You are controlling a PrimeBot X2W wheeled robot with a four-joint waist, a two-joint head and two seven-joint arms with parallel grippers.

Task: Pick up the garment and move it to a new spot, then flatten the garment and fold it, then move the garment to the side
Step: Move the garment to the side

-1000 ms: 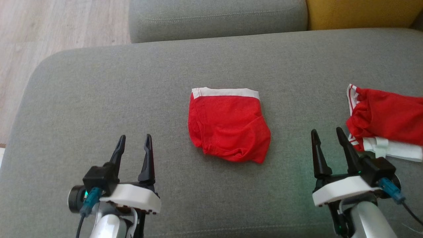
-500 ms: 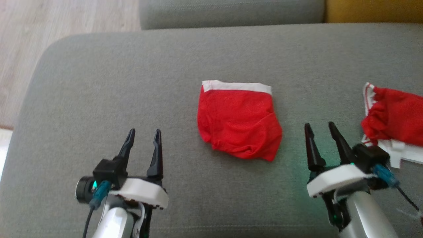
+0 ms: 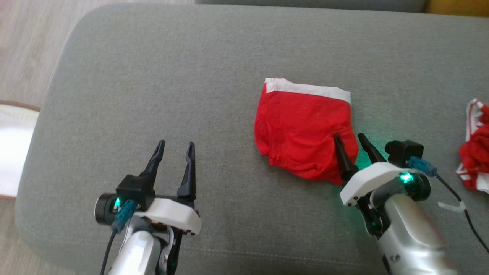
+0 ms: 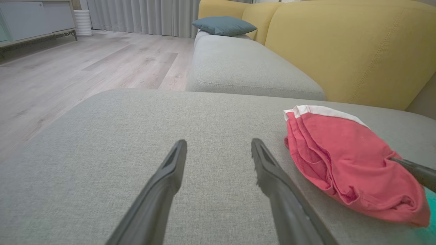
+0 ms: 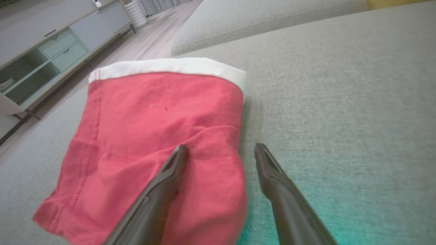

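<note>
The garment (image 3: pixel 301 126) is a folded red piece with a white waistband, lying on the grey sofa cushion (image 3: pixel 172 76). It also appears in the left wrist view (image 4: pixel 344 163) and the right wrist view (image 5: pixel 153 122). My right gripper (image 3: pixel 348 138) is open at the garment's near right corner, one finger over the red cloth and the other over the cushion (image 5: pixel 221 149). My left gripper (image 3: pixel 175 146) is open above bare cushion, well left of the garment (image 4: pixel 218 144).
A second red and white piece of clothing (image 3: pixel 475 152) lies at the right edge. The cushion's rounded left edge drops to a wooden floor (image 3: pixel 23 46). Another grey seat (image 4: pixel 245 64) and a yellow backrest (image 4: pixel 351 44) stand behind.
The camera has swung left and down, so everything sits further right in the picture. My right gripper has moved left and forward to the garment's near right corner. The left gripper has held its place.
</note>
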